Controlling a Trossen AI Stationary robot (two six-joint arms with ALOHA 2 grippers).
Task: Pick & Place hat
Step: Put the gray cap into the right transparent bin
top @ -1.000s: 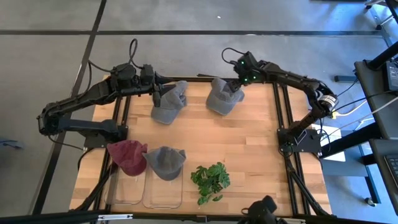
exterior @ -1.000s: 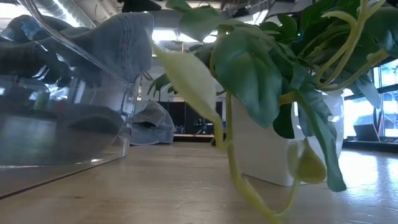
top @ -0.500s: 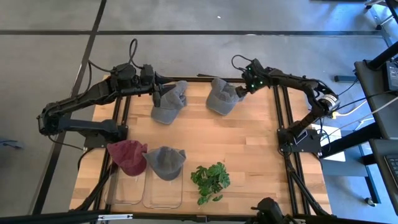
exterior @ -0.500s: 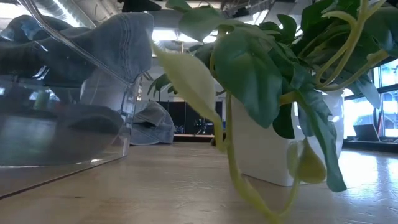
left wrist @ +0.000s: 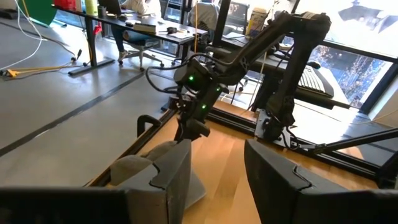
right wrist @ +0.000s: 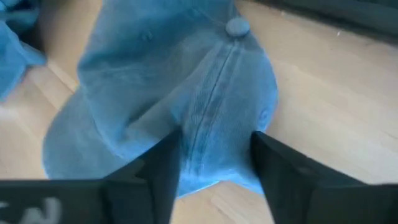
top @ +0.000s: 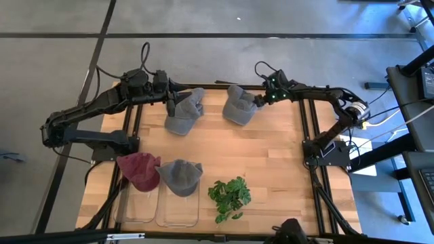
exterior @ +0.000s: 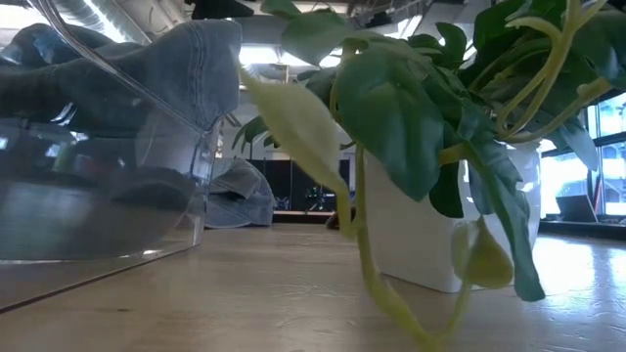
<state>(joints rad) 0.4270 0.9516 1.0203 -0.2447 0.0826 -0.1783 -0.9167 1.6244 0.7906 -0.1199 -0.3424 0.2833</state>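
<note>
The grey cap point(top: 239, 106) at the far right of the wooden table point(top: 271, 163) lies flat on the boards, beyond the potted plant point(top: 229, 196) and to its right. The right gripper point(top: 261, 100) sits at the cap's right edge, its two fingers point(right wrist: 163, 171) spread apart with the cap's crown showing between them and nothing clamped. A second ago that gripper was over the cap's top; since then the right arm has come down toward the cap, and the cap has stayed on the table, shifted slightly.

The second grey cap point(top: 184, 112) lies to the left of the first, also beyond the plant, with the left gripper point(top: 173, 105) high above its left edge. Those fingers point(left wrist: 171, 171) stand apart, gripping nothing, and the left arm has not moved over the last second.

Left of the plant, at the near edge, a grey cap point(top: 179, 176) and a maroon cap point(top: 139, 169) rest on two clear plastic bins point(top: 178, 210). I can read no lettering or brand on any cap or bin.
</note>
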